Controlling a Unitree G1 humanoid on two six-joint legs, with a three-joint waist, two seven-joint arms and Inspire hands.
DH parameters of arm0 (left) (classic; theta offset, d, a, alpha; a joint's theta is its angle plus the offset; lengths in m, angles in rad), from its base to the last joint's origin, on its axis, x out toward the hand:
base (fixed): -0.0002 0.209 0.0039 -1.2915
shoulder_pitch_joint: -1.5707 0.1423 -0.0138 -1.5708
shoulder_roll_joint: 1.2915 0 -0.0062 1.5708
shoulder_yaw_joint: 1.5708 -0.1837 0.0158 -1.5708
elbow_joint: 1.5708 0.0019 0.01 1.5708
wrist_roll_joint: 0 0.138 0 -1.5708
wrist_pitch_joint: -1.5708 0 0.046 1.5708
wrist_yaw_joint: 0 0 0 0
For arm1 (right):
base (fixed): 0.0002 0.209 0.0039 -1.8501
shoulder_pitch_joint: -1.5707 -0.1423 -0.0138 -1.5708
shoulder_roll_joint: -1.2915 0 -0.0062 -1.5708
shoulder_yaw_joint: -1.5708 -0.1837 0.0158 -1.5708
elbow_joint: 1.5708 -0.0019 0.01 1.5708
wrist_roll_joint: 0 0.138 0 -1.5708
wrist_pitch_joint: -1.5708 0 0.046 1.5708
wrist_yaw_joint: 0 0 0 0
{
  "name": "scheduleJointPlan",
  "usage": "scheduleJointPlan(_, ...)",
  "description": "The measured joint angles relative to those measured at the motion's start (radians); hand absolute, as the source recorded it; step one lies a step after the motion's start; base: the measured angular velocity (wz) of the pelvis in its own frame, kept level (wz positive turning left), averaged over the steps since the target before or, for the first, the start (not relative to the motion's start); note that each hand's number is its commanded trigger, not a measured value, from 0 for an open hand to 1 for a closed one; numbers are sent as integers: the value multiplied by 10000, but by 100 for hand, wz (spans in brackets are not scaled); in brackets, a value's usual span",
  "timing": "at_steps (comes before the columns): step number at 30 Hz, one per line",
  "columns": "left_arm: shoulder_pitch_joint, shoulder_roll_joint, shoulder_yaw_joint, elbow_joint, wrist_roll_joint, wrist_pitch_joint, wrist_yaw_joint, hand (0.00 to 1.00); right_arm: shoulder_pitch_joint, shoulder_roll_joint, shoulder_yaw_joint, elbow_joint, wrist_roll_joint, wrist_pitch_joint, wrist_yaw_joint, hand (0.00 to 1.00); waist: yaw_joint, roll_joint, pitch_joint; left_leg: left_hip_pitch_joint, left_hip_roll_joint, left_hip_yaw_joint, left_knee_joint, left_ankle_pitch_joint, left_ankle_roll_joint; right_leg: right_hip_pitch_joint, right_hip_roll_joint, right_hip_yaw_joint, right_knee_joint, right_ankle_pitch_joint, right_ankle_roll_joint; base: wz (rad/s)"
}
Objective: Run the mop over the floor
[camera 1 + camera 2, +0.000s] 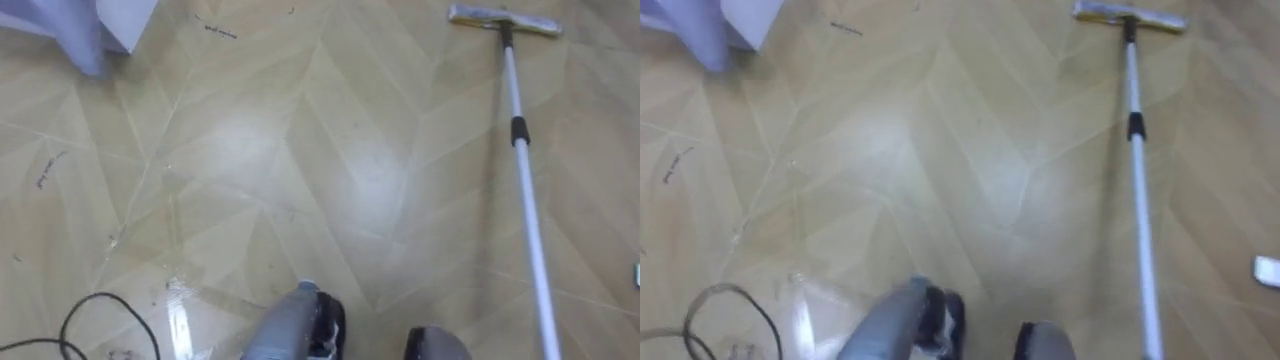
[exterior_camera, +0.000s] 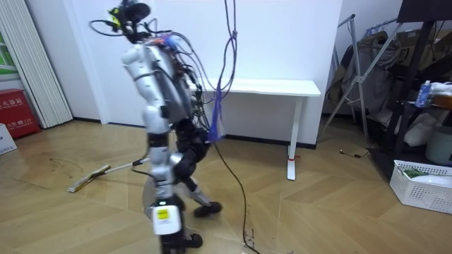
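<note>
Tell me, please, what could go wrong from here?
The mop handle runs close past the robot's feet, so a step might catch it and trip the robot. The floor looks shiny by the feet, perhaps wet, so a slip seems possible.

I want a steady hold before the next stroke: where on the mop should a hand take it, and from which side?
Probably the white pole, on its near stretch below the dark collar, well back from the flat head on the floor. It is thin and straight and runs forward on the robot's right, so come in from that side and wrap across it.
</note>
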Motion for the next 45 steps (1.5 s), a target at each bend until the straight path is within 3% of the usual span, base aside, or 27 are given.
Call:
scheduleJointPlan(2,9,-26,-39,-87,-15,-22,163,0,645,617,-32,-12,-11,3,-440,100,-355,137,-78,395,-32,-16,-271,-299,53,-776,194,-219,-1821,27,-13,-6)
scheduleJointPlan(5,223,-192,-309,-75,-30,72,127,0,731,996,-38,7,-15,193,-536,100,-393,112,-59,1238,-164,-333,-505,-885,-158,-890,347,-697,-4534,687,-412,-37)
scheduleJointPlan(6,283,-255,-305,-67,-24,122,139,0,671,986,-40,17,-67,268,-595,100,-396,124,-55,1457,-217,-444,-512,-1020,-205,-793,364,-725,-4769,967,-529,-33)
scheduleJointPlan(8,379,-282,-302,-53,-134,280,186,0,-33,873,-149,34,-256,728,-842,100,-243,-39,24,2012,-272,-532,-53,-1329,-533,-258,156,-937,-4361,894,-717,-24)
scheduleJointPlan(9,392,-257,-302,-66,-242,284,209,0,-347,796,-220,35,-341,861,-880,100,-178,-67,41,1903,-189,-465,492,-1172,-818,-179,126,-978,-4181,775,-736,-30)
scheduleJointPlan(10,476,-209,-310,-113,-331,294,279,0,-1117,622,-340,33,-549,1008,-954,100,-73,-184,71,1516,93,-227,1768,-542,-1432,-98,138,-973,-3769,440,-883,-33)
scheduleJointPlan(11,534,-181,-363,-209,-476,322,403,0,-1912,406,-314,-17,-541,1011,-951,100,97,-295,82,1073,260,-73,2899,336,-1595,-79,189,-891,-3376,124,-1077,-33)
scheduleJointPlan(13,511,-64,-473,-323,-602,266,516,0,-2974,300,-157,-272,-403,876,-895,100,402,-518,142,315,434,-154,3888,1176,-1759,-69,391,-771,-3059,-290,-1149,-21)
scheduleJointPlan(15,547,88,-434,-318,-500,288,558,0,-3708,282,-122,-452,-241,322,-743,100,544,-731,218,-525,754,-196,3615,976,-1550,105,522,-819,-2950,-539,-1157,0)
scheduleJointPlan(17,683,92,-408,-463,-439,397,451,0,-3629,382,-103,-527,486,-105,-348,100,675,-862,240,-894,786,-421,1079,798,-1554,987,645,-776,-3336,-958,-1023,53)
scheduleJointPlan(18,695,97,-383,-543,-389,362,285,0,-3202,338,-113,-518,981,-108,-160,100,661,-856,217,-846,727,-437,-633,1099,-1532,1517,691,-730,-3648,-1209,-906,75)
scheduleJointPlan(19,678,103,-352,-565,-353,357,205,0,-2902,311,-116,-469,1202,-121,-100,100,642,-897,216,-828,652,-411,-926,1454,-1336,1776,664,-662,-3779,-1344,-818,91)
scheduleJointPlan(20,656,79,-246,-567,-108,336,16,0,-2255,215,-118,-158,1582,-135,85,100,507,-896,155,-487,586,-207,-1171,1474,-876,2189,623,-466,-4041,-1601,-597,81)
scheduleJointPlan(21,629,44,-173,-588,-66,334,-72,0,-1881,131,-110,10,1691,-133,146,100,445,-846,147,-311,586,-65,-1224,1378,-656,2406,620,-352,-4098,-1662,-523,94)
scheduleJointPlan(23,666,-67,43,-830,415,288,-177,0,-243,33,-4,462,1616,-101,139,100,373,-661,71,274,442,187,-1188,837,-224,2590,343,-285,-3390,-1172,0,42)
scheduleJointPlan(25,673,-75,55,-913,438,174,-136,0,868,102,7,463,1533,-98,-48,100,218,-426,-49,566,279,63,-1174,550,-98,2168,285,-295,-2348,-282,81,-16)
scheduleJointPlan(26,629,-82,62,-958,448,29,-57,0,1311,219,16,464,1522,-91,-182,100,127,-314,-70,698,67,-355,-1177,503,-106,1632,286,-232,-1889,-174,56,-43)
scheduleJointPlan(28,610,-100,50,-935,475,-136,19,0,1524,493,161,460,1508,-91,-409,100,-38,-84,7,1093,-192,-951,-1207,499,-114,880,322,-256,-1917,-183,42,-78)
scheduleJointPlan(30,680,-178,6,-810,449,-206,181,0,1456,763,252,441,1252,-77,-612,100,-204,95,-37,1626,-319,-1384,-1370,357,-384,499,325,-346,-3202,-68,-6,-99)
scheduleJointPlan(32,688,-178,112,-699,443,-185,269,0,921,1078,262,366,893,90,-740,100,-267,72,4,1962,-387,-1619,-1269,-151,-909,595,342,-344,-5354,468,12,-87)
scheduleJointPlan(34,676,-210,139,-698,273,-166,369,0,552,1124,97,303,726,410,-855,100,-323,140,-7,2133,-362,-1571,-948,-674,-1072,682,14,-744,-4948,616,-215,-3)
scheduleJointPlan(35,676,-205,135,-695,175,-150,398,0,108,1064,-198,341,573,681,-929,100,-317,79,30,2224,-335,-1447,-623,-802,-1179,806,-250,-1007,-4561,462,-480,39)
scheduleJointPlan(38,801,22,-225,-805,-411,148,529,0,-1556,479,-438,357,438,1114,-891,100,-120,-265,84,1982,-19,-1149,792,-703,-1369,1021,-343,-1249,-3728,-395,-595,43)
scheduleJointPlan(39,877,92,-238,-935,-478,201,545,0,-1934,337,-397,341,485,1054,-858,100,-106,-374,128,1825,122,-1008,1188,-569,-1569,1022,-331,-1287,-3568,-545,-615,32)
scheduleJointPlan(41,1132,359,-448,-1309,-547,325,566,0,-2749,-139,0,63,987,433,-581,100,182,-745,206,1109,541,-850,2637,382,-1761,1199,-197,-1482,-3256,-898,-909,38)
scheduleJointPlan(43,1353,425,-398,-1354,-406,418,543,0,-2897,-227,-7,-115,1338,104,-267,100,297,-914,180,682,552,-812,2655,421,-1687,1578,-117,-1537,-3292,-1164,-1001,54)
scheduleJointPlan(45,1603,392,-391,-1479,-165,512,373,0,-2521,-224,-38,-128,1932,-61,29,100,345,-969,188,283,572,-637,1424,384,-1614,2154,35,-1540,-3599,-1372,-918,61)
